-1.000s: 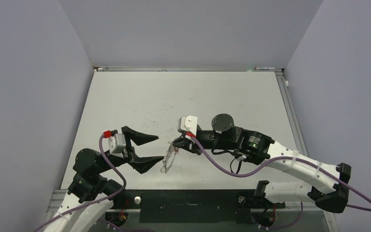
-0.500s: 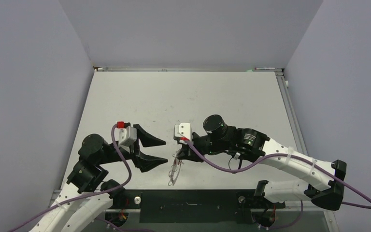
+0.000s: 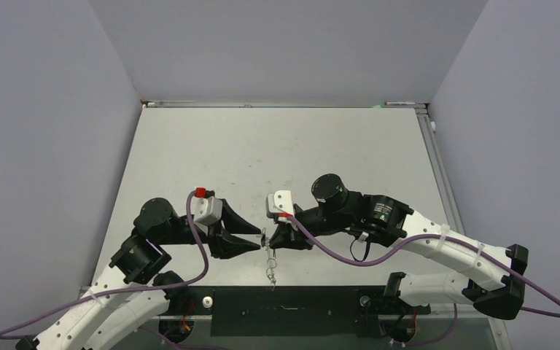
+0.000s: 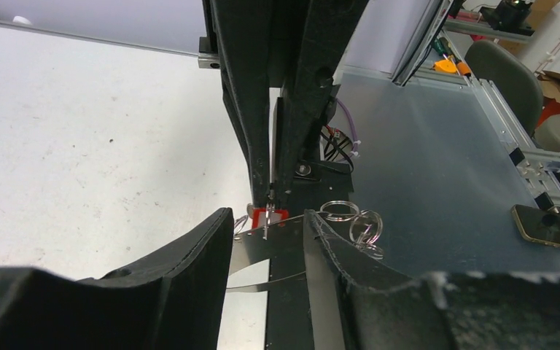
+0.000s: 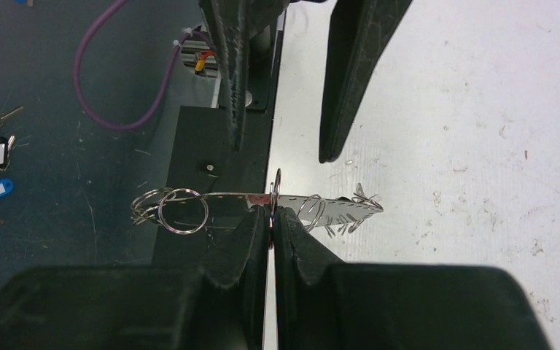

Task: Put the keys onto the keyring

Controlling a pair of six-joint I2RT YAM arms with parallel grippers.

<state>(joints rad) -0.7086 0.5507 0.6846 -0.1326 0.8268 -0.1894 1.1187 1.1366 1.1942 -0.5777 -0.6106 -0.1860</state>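
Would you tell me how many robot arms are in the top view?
2: the left arm at the lower left, the right arm at the lower right; both reach to the keyring near the table's front edge.

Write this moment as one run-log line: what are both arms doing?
left tool: open, fingers either side of keyring | right tool: shut on keyring rim, near front edge of table

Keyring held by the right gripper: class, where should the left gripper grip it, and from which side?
Probably the keyring's small wire ring at the right gripper's fingertips, from the left gripper's side: held edge-on, both faces exposed; most wire loops sit farther along.
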